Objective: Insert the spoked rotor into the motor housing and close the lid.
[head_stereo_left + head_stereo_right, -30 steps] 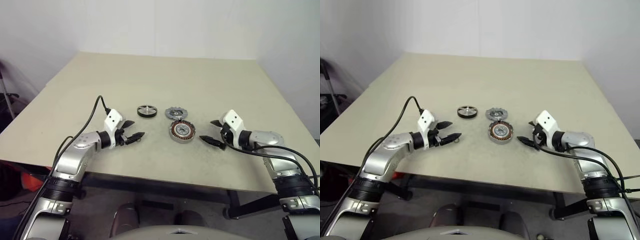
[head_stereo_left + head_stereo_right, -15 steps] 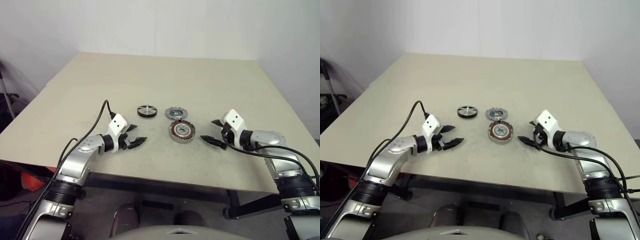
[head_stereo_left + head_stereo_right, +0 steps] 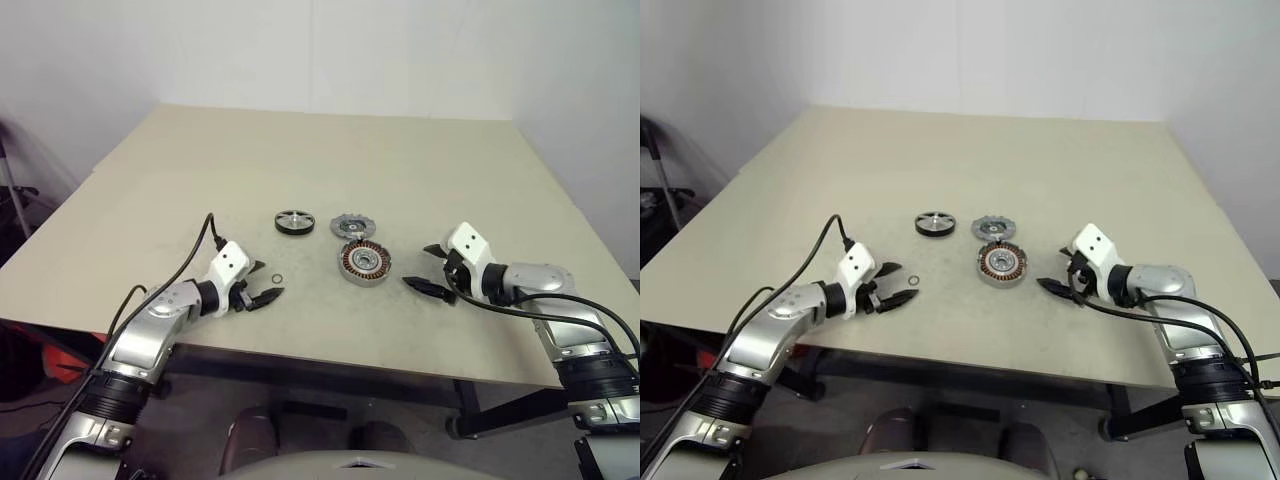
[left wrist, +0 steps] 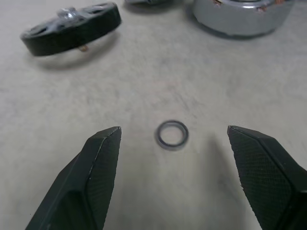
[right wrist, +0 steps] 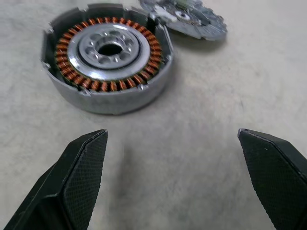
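The motor housing (image 3: 363,262), a silver round with copper coils and a silver hub, lies flat mid-table, also seen close up (image 5: 108,57). Just behind it lies the grey lid. To its left rests the flat black spoked rotor with a silver centre. My left gripper (image 3: 266,287) is open and low over the table, left of the housing, with a small metal ring (image 4: 172,134) between its fingers (image 4: 98,167). My right gripper (image 3: 420,267) stands open just right of the housing, empty, pointing at it.
The beige table (image 3: 330,160) stretches far behind the parts. Its front edge runs just below both grippers. A black cable (image 3: 190,255) loops up from the left wrist.
My left gripper has sunk toward the table and drawn slightly back to the near edge, so the small ring now shows by its fingertips. The right gripper and the parts have stayed put.
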### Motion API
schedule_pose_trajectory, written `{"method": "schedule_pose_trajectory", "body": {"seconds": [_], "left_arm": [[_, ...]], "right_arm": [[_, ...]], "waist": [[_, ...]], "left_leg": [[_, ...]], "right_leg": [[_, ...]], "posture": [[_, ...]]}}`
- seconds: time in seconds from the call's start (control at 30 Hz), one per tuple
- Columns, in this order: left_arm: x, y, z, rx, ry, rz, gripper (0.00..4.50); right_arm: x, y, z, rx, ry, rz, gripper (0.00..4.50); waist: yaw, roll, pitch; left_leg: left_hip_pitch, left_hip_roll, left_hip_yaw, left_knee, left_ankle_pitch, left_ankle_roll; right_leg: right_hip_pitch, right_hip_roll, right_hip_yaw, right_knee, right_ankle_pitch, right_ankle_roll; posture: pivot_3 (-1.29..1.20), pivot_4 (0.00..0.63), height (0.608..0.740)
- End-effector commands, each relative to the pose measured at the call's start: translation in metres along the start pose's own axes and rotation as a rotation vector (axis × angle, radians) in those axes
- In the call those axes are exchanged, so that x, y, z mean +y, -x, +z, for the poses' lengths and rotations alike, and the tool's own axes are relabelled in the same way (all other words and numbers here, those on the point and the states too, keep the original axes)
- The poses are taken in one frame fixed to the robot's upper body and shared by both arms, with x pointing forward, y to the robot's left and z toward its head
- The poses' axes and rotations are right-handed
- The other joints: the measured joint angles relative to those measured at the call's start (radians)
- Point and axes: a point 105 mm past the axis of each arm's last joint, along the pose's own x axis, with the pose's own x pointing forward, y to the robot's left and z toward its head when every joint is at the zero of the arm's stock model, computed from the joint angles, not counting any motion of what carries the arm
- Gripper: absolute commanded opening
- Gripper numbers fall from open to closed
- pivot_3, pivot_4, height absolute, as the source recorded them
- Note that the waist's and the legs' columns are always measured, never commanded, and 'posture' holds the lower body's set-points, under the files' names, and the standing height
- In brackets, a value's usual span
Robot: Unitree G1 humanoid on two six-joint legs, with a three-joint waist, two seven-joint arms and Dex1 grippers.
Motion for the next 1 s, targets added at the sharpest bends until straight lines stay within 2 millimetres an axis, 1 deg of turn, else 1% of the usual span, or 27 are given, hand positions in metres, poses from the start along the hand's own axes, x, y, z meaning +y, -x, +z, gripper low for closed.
{"method": "schedule_pose_trajectory", "body": {"seconds": [0.03,0.13,0.2,0.27,0.4,0.53,0.6,0.73,0.9,1.0], "left_arm": [[-0.003,-0.001,-0.005,0.015,-0.016,-0.004,3.73],[-0.005,0.001,-0.014,0.038,-0.007,-0.008,3.73],[-0.007,0.001,-0.016,0.04,-0.009,-0.013,3.73],[-0.009,-0.001,-0.014,0.032,-0.006,-0.019,3.73],[-0.011,-0.012,-0.012,0.021,-0.005,-0.026,3.73],[-0.007,-0.016,-0.011,0.016,-0.011,-0.008,3.73],[-0.003,-0.018,-0.01,0.007,-0.014,0.008,3.73],[0.002,-0.023,-0.008,0.005,-0.022,0.031,3.73],[0.0,-0.026,-0.008,0.002,-0.024,0.027,3.73],[-0.004,-0.027,-0.012,0.017,-0.028,0.016,3.73]], "right_arm": [[-0.004,0.005,0.029,-0.054,0.056,-0.015,4.5],[-0.004,0.006,0.031,-0.049,0.057,-0.018,4.5],[-0.004,0.007,0.031,-0.047,0.057,-0.018,4.5],[-0.005,0.008,0.031,-0.046,0.057,-0.019,4.5],[-0.009,0.006,0.026,-0.043,0.057,-0.027,4.5],[-0.012,0.004,0.023,-0.048,0.06,-0.035,4.5],[-0.014,0.003,0.021,-0.049,0.062,-0.037,4.5],[-0.014,0.0,0.021,-0.054,0.065,-0.037,4.5],[-0.013,-0.002,0.023,-0.062,0.072,-0.035,4.5],[-0.013,-0.003,0.024,-0.065,0.077,-0.038,4.5]], "waist": [[0.0,0.0,0.0],[0.0,0.0,0.0],[0.0,0.0,0.0],[0.0,0.0,0.0],[0.003,0.002,-0.001],[0.006,0.004,-0.002],[0.007,0.004,-0.003],[0.007,0.005,-0.003],[0.006,0.007,-0.004],[0.006,0.007,-0.004]], "left_leg": [[0.0,0.0,0.0,0.0,0.0,0.0],[0.0,0.0,0.0,0.0,0.0,0.0],[0.001,0.0,0.0,0.0,0.0,0.0],[0.001,0.0,0.0,0.0,0.0,0.0],[0.003,0.0,0.0,0.0,0.0,0.0],[0.006,-0.002,0.0,0.0,0.0,0.0],[0.007,-0.002,0.0,0.0,0.0,0.0],[0.007,-0.002,0.0,0.0,0.0,0.0],[0.007,-0.002,0.0,0.0,0.0,-0.001],[0.007,-0.002,0.0,0.0,0.001,-0.001]], "right_leg": [[0.0,0.0,0.0,0.0,0.0,0.0],[0.001,0.0,0.0,0.0,0.0,0.0],[0.001,0.0,0.0,-0.001,0.0,0.0],[0.002,0.0,0.0,-0.001,0.0,0.0],[0.003,0.0,0.0,-0.001,0.0,0.0],[0.007,-0.002,0.0,-0.002,0.0,0.001],[0.008,-0.002,0.001,-0.002,-0.003,0.004],[0.008,-0.003,0.001,-0.002,-0.004,0.006],[0.009,-0.003,0.001,-0.002,-0.004,0.007],[0.009,-0.003,0.001,-0.002,-0.004,0.007]], "posture": [[0.0,0.0,0.74],[0.0,0.0,0.74],[0.0,0.0,0.74],[0.0,0.0,0.74],[0.0,0.0,0.74],[0.0,0.0,0.74],[0.0,0.0,0.74],[0.0,0.0,0.74],[0.0,0.0,0.74],[0.0,0.0,0.74]]}}
